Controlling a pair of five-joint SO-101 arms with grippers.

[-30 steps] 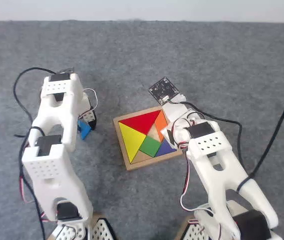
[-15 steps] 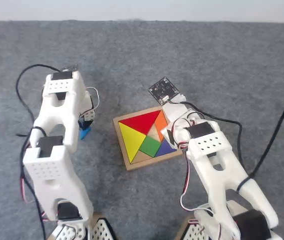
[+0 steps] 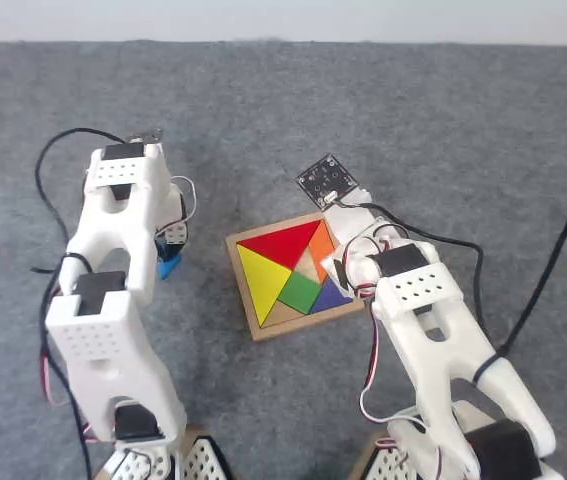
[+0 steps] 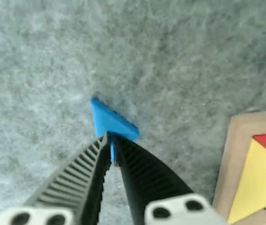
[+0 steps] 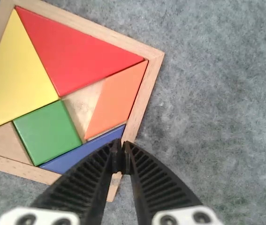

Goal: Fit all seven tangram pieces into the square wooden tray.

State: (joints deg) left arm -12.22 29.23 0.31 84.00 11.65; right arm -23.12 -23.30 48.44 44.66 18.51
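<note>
Broadly, grey carpet [image 3: 443, 120] covers the table, and two white arms stand on it at six o'clock. The square wooden tray [image 3: 246, 290] lies between them, near the middle. Inside it, the red triangle [image 3: 283, 245] sits at twelve o'clock and the yellow triangle [image 3: 256, 275] at nine. The orange piece [image 3: 321, 248] is at two, the green square [image 3: 300, 292] at five and an indigo piece [image 3: 329, 296] at four. Bare wood shows at the centre and at seven.

The right gripper [image 5: 117, 143] hangs over the tray's four-o'clock rim with its jaws pressed together on nothing. The left gripper [image 4: 110, 138] is at nine o'clock of the tray, well apart from it, its jaws shut just over the small blue triangle [image 4: 110, 119]. A small black board [image 3: 327, 179] lies at one o'clock of the tray, its print too small to read.
</note>
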